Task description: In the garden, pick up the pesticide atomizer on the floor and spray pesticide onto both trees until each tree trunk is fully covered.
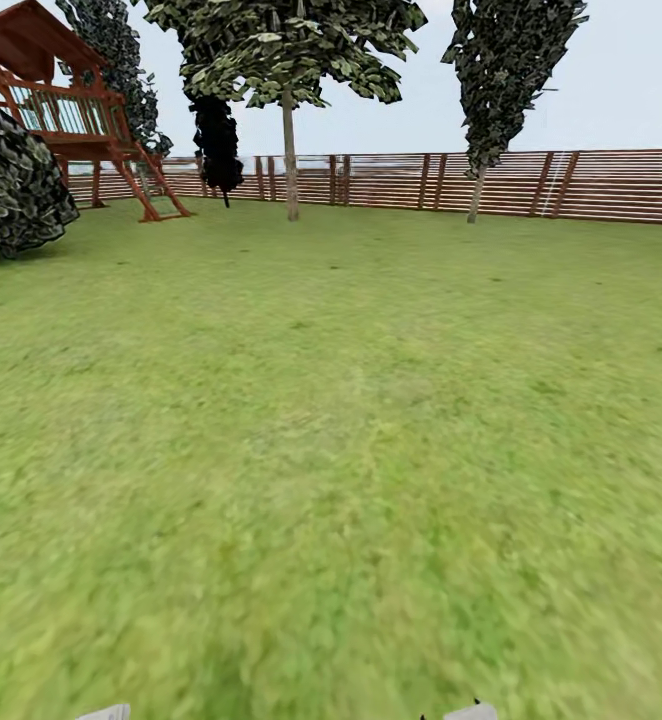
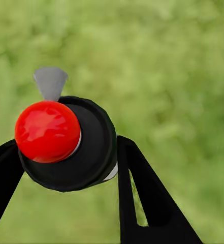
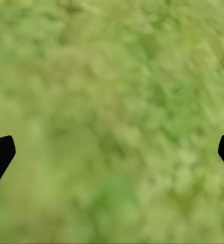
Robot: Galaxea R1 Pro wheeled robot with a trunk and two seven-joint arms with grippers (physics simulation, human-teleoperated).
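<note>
Garden lawn [image 1: 331,450]: wide green grass, reaching to a brown horizontal-slat fence [image 1: 591,185] along the far edge. Tree [image 1: 289,60] with a straight, bare pale trunk [image 1: 290,160] and a blocky light-green crown: stands far ahead, just in front of the fence, slightly left of centre in the head view. Dark narrow trees: one [image 1: 511,70] to the right of it by the fence, one [image 1: 217,140] to its left. Red-brown wooden play tower [image 1: 66,110]: far left, beside a rounded dark bush [image 1: 11,185]. Pesticide atomizer [image 2: 71,142]: dark round body with a glossy red top and a small grey nozzle, seen end-on in the left wrist view. Left gripper [image 2: 71,162]: black fingers [image 2: 147,198] pressed against either side of the atomizer, clamped on it above blurred grass. Right gripper [image 3: 112,152]: finger tips [image 3: 0,155] spread far apart at the frame edges (nothing between them but grass), holding nothing. Two pale grey robot parts [image 1: 106,712] at the lower edge of the head view.
</note>
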